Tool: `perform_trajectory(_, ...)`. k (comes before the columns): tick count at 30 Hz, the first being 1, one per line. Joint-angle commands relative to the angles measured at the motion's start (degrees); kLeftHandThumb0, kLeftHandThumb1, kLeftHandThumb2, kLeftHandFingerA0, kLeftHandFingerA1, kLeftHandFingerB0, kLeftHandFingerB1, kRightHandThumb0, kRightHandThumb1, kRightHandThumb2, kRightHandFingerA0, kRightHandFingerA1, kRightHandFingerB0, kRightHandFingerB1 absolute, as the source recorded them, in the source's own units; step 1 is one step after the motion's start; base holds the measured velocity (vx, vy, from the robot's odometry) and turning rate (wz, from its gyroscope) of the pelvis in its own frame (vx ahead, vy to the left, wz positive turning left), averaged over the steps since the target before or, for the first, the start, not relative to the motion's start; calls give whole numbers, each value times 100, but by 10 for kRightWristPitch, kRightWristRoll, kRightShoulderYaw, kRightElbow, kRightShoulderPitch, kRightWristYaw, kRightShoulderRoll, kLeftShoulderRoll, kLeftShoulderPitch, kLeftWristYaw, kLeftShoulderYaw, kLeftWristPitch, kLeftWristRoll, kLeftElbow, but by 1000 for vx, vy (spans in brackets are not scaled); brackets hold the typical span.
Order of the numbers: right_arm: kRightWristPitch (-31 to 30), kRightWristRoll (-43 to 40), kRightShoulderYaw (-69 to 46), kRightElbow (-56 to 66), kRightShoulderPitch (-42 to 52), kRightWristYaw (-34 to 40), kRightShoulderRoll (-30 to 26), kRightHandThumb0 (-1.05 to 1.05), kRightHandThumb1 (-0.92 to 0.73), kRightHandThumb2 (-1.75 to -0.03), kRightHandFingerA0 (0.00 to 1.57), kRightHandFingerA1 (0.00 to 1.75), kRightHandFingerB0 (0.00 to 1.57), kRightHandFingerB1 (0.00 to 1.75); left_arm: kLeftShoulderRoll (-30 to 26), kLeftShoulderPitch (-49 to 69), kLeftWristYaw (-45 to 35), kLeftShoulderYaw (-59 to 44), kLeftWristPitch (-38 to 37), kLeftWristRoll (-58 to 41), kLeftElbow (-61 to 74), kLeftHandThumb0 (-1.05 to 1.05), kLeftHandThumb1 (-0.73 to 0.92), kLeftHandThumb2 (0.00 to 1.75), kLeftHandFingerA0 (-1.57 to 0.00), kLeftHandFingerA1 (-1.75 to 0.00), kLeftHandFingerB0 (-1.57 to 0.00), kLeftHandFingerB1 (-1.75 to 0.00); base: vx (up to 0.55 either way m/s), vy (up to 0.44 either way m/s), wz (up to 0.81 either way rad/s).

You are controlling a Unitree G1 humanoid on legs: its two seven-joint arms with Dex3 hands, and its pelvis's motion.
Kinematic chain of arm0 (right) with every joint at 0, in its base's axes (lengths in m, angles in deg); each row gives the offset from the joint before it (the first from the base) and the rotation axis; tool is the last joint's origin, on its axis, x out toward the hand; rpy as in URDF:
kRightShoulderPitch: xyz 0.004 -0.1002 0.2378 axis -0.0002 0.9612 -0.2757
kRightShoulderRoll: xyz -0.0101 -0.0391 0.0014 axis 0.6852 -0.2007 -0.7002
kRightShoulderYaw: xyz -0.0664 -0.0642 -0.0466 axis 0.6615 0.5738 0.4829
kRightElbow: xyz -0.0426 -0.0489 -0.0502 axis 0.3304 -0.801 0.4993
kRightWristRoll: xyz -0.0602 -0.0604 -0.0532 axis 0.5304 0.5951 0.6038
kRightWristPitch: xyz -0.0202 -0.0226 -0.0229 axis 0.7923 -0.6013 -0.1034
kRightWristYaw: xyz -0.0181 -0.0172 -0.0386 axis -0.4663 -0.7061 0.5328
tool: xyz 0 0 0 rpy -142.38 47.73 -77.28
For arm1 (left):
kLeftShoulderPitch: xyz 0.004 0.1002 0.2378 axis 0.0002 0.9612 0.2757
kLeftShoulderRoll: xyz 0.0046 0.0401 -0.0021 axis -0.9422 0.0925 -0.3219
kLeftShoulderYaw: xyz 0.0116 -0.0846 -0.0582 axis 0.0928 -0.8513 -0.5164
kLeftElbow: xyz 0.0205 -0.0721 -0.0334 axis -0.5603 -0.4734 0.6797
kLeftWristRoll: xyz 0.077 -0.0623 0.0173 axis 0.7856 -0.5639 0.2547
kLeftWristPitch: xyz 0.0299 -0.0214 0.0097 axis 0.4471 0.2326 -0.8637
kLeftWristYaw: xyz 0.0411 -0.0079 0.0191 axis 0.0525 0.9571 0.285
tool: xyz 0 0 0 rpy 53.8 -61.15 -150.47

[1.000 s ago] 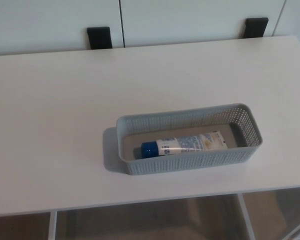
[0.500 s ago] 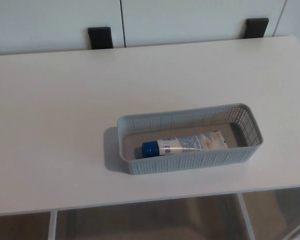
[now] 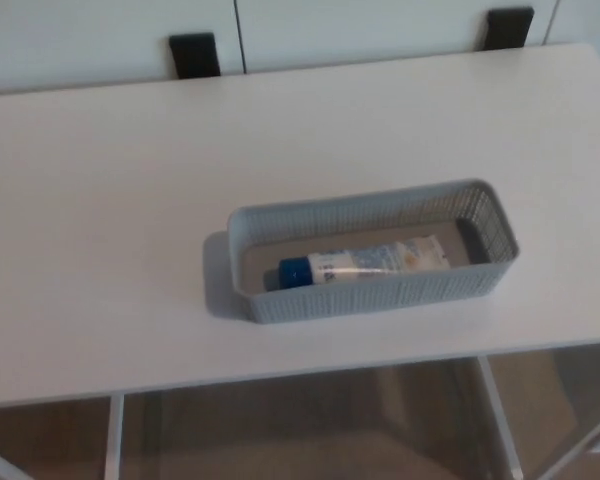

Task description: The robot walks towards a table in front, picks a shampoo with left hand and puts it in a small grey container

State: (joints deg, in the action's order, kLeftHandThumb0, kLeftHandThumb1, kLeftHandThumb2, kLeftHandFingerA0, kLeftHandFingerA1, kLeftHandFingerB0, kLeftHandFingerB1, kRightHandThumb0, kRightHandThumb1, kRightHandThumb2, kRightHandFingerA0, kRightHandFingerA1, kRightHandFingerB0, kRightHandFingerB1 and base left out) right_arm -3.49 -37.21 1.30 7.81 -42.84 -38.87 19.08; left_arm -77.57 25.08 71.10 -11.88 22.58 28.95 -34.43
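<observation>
Inside the grey container (image 3: 372, 296) on the table (image 3: 110, 200), the shampoo tube (image 3: 365, 262); both hands out of view.

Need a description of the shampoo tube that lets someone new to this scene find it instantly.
Start at the white table that fills the view; a long grey perforated container sits near its front edge, a little right of centre. The shampoo tube lies on its side inside it. It is the only thing in there: a white body with blue print and a blue cap at the left end.
</observation>
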Motion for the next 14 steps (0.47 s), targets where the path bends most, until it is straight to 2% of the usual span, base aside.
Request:
perform_trajectory(1,-5,3,-6,-11,-4,4,-5,-35,-70,-60,63,45,49,38,-17,-45,110,38,-46,58,-89,-70,79,77,-36,-51,-31,-43,-81,180,-15)
perform_trajectory(3,-2,3,-5,-13,6,4,-4,-35,-70,-61,63,45,50,39,-18,-38,116,42,-60,53,-105,-69,79,77,-35,-51,-30,-42,-85,226,-21)
perform_trajectory(4,0,4,-4,-12,10,3,-3,-35,-71,-61,62,45,49,38,-18,-37,117,42,-62,50,-110,-63,88,66,-37,-46,-34,-37,-105,300,21)
perform_trajectory(5,3,7,-2,-10,16,3,-4,-34,-72,-61,62,44,49,38,-17,-33,116,40,-70,44,-117,-60,88,67,-35,-44,-32,-35,-106,224,-84)
perform_trajectory(14,8,10,1,-6,29,1,-7,-36,-73,-61,61,45,48,38,-14,-32,120,54,-89,46,-140,-64,88,66,-34,-44,-32,-37,-166,164,-8)
